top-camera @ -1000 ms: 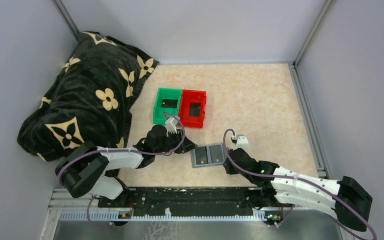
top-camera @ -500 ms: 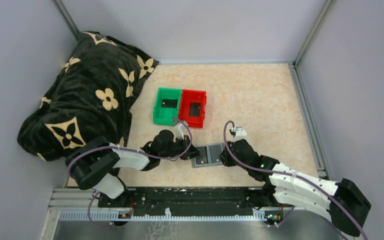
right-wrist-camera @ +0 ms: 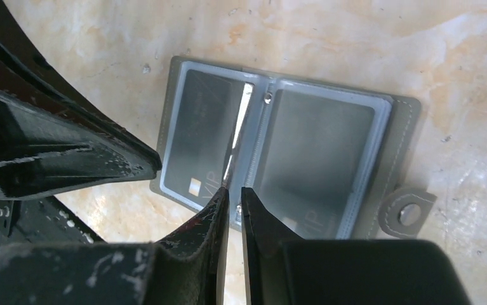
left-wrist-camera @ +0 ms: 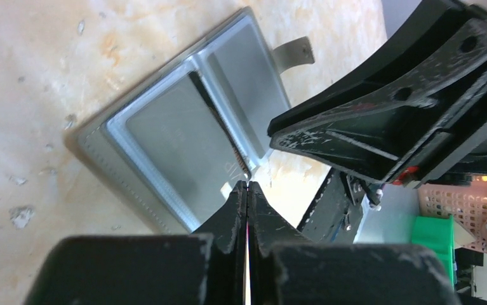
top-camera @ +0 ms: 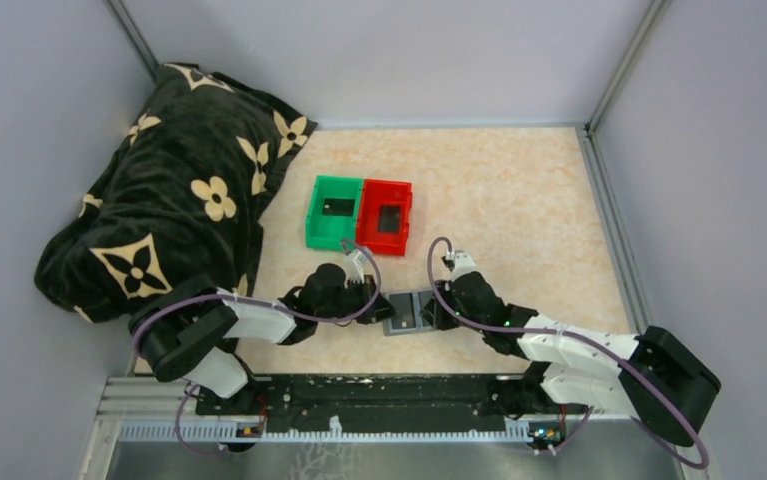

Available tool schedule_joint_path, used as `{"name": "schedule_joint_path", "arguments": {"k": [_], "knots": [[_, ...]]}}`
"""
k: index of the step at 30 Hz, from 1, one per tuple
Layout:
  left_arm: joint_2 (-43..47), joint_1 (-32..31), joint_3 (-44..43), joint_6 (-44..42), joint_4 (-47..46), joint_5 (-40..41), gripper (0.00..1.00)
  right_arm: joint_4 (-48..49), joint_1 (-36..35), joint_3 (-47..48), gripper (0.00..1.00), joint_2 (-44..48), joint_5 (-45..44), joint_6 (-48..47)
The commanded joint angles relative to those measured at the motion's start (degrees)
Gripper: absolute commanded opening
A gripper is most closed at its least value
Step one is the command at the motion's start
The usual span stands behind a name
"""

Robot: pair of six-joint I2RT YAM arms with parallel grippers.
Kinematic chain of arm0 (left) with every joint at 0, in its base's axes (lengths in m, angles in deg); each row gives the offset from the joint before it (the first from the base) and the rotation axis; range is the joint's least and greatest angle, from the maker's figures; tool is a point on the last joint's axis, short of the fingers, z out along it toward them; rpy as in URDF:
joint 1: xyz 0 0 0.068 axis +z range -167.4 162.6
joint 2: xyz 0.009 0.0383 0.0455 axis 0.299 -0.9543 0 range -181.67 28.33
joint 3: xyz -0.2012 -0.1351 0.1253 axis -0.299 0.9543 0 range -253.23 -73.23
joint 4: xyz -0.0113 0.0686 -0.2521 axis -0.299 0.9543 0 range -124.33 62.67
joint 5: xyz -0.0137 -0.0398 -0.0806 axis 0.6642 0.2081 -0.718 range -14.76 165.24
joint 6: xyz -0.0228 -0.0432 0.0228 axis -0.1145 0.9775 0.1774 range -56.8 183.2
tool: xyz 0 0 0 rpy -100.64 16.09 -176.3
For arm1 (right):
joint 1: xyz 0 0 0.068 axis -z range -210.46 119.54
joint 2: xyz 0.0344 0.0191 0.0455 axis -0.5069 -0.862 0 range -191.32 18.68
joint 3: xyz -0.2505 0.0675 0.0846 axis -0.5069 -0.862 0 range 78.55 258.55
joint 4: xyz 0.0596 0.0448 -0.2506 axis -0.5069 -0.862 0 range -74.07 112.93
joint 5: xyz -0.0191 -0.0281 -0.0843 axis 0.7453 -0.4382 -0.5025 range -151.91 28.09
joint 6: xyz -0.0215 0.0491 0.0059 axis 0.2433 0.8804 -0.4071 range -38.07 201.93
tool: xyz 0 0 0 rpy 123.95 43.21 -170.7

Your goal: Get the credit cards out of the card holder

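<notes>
The card holder (top-camera: 406, 313) lies open and flat on the table between my two grippers. In the right wrist view its grey rim (right-wrist-camera: 400, 136) frames two clear sleeves. A dark credit card (right-wrist-camera: 199, 136) sits in the left sleeve and another (right-wrist-camera: 320, 152) in the right. My right gripper (right-wrist-camera: 233, 190) stands over the spine at the holder's near edge. A narrow gap parts its jaws, with nothing between them. My left gripper (left-wrist-camera: 247, 184) is shut and empty. Its tips sit at the edge of the holder's (left-wrist-camera: 177, 136) panel.
A green bin (top-camera: 315, 215) and a red bin (top-camera: 406, 215) stand side by side behind the holder, a dark flat piece in each. A black flowered blanket (top-camera: 169, 190) fills the left side. The holder's snap tab (right-wrist-camera: 409, 213) sticks out at one side.
My left gripper closed and drew back along the holder's left edge. My right arm pushed forward and left over the holder, and its jaws parted slightly.
</notes>
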Motion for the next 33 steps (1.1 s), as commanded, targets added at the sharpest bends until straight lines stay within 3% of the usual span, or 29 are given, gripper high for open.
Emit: {"name": "schedule_joint_path", "arguments": {"k": [1, 29, 33], "knots": [[0.2, -0.1, 1.8, 0.3, -0.1, 1.3, 0.00, 6.8, 0.7, 3.4, 0.14, -1.4, 1.8, 0.3], [-0.3, 1.2, 4.2, 0.6, 0.1, 4.9, 0.00, 9.8, 2.0, 1.8, 0.14, -3.2, 4.3, 1.0], [-2.0, 1.2, 4.1, 1.2, -1.9, 3.6, 0.00, 9.5, 2.0, 1.5, 0.18, -3.3, 3.9, 1.0]]}}
